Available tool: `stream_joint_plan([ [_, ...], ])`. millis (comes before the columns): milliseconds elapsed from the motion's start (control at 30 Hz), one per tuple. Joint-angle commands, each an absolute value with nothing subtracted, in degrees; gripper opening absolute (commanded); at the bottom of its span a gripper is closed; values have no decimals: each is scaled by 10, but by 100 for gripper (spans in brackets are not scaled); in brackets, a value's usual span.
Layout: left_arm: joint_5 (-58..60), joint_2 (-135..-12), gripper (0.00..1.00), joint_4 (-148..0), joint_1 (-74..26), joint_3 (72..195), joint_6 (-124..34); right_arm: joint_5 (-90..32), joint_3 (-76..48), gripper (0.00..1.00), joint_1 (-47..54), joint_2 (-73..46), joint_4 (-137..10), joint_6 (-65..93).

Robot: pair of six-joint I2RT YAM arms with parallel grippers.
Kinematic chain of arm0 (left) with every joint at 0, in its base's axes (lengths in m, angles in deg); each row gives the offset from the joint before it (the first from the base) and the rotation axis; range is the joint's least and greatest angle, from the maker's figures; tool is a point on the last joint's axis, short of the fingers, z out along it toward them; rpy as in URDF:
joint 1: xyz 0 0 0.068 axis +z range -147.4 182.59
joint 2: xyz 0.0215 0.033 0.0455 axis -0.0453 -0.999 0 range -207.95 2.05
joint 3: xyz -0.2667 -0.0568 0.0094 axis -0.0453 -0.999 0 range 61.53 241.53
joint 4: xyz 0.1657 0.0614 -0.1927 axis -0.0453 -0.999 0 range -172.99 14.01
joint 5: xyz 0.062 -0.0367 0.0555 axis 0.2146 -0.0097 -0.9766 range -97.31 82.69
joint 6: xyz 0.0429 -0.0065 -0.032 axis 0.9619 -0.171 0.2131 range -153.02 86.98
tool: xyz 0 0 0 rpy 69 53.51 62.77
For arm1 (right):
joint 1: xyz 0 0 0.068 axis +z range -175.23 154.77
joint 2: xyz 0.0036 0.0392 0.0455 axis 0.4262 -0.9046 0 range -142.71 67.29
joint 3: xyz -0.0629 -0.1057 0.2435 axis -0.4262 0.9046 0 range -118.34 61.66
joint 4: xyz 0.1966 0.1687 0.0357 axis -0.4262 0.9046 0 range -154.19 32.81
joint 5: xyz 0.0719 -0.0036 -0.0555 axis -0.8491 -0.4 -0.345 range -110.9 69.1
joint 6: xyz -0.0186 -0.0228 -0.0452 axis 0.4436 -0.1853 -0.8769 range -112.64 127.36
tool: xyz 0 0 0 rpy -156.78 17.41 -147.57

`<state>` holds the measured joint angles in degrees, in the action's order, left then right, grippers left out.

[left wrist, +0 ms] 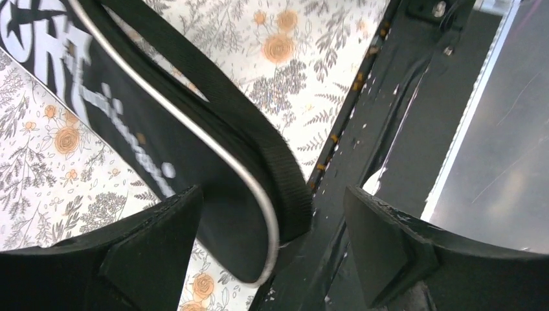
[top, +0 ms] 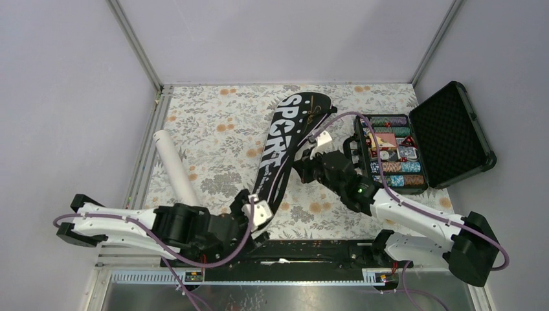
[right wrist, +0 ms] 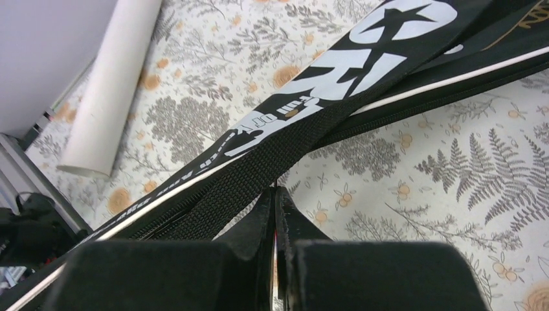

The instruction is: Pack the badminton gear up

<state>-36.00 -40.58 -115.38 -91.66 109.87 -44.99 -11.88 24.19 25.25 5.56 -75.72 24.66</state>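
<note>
The long black "SPORT" racket bag (top: pixel 285 142) is held up slanted above the flowered table. In the left wrist view its rounded near end (left wrist: pixel 226 227), edged with silver piping, and its woven strap (left wrist: pixel 259 142) sit between the fingers of my left gripper (left wrist: pixel 272 240), which stands open without touching them. My left gripper (top: pixel 254 206) hangs over that end. My right gripper (top: pixel 303 163) is at the bag's right edge, about halfway along it. It (right wrist: pixel 275 193) is shut, its tips pinching a thin bit of the bag at the strap (right wrist: pixel 259 172). A white cardboard tube (top: pixel 173 165) lies left of the bag.
An open black hard case (top: pixel 453 129) holding coloured poker chips (top: pixel 392 155) stands at the right, close behind my right arm. The black mounting rail (left wrist: pixel 401 129) runs along the table's near edge, right beside the bag's end. Metal frame posts line the table's left side.
</note>
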Motion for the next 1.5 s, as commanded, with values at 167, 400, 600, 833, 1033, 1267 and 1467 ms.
stream_joint_plan([
  [167,-465,-412,88,-1164,-960,1084,-443,-109,151,0,232,36,-769,279],
  [400,-492,-404,88,-1150,-961,1070,-434,-95,152,0,225,44,-769,308],
  [600,-479,-402,89,-1132,-962,1063,-421,-88,150,0,224,43,-771,323],
  [833,-445,-413,89,-1128,-963,1074,-417,-79,142,0,221,47,-763,331],
  [1033,-443,-430,90,-1128,-965,1092,-408,-76,137,0,218,46,-762,337],
  [1267,-491,-424,77,-1125,-965,1083,-409,-89,151,0,207,59,-767,353],
  [1467,-517,-395,44,-1101,-965,1084,-418,-99,150,0,204,59,-771,354],
])
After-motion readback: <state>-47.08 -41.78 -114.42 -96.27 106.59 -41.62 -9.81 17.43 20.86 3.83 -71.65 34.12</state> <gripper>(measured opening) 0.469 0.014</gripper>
